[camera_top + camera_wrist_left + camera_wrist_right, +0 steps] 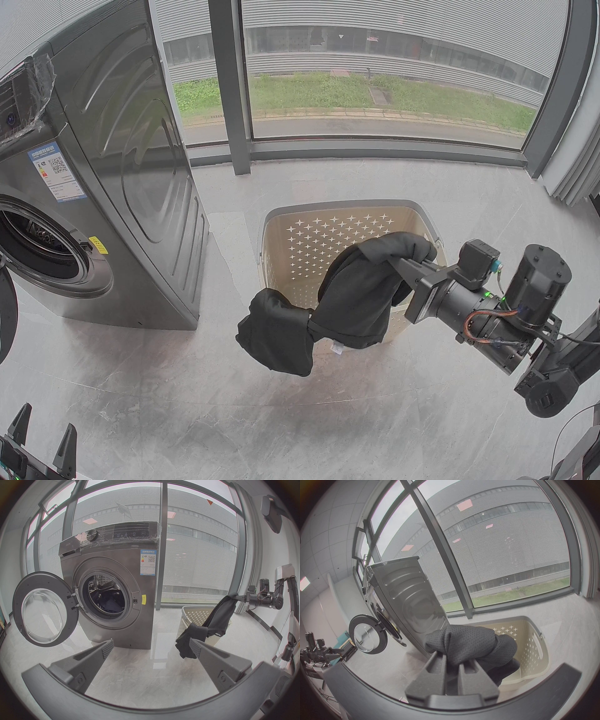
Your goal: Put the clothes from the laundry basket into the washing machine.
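The right gripper (409, 267) had its jaws clamped on a dark garment (350, 294) hanging above the laundry basket (337, 206). Its dangling end could drag on the floor or fall short of the washing machine (125, 156) opening. The left gripper (40, 440) had its jaws open, empty.

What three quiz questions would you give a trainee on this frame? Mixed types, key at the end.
1. Pick one: the right pincer grips A) a dark garment, B) a white towel, C) nothing.
2. True or false: the washing machine has its door swung open.
3. Short answer: is the left pincer open or shut?
Key: 1 A. 2 True. 3 Open, and empty.
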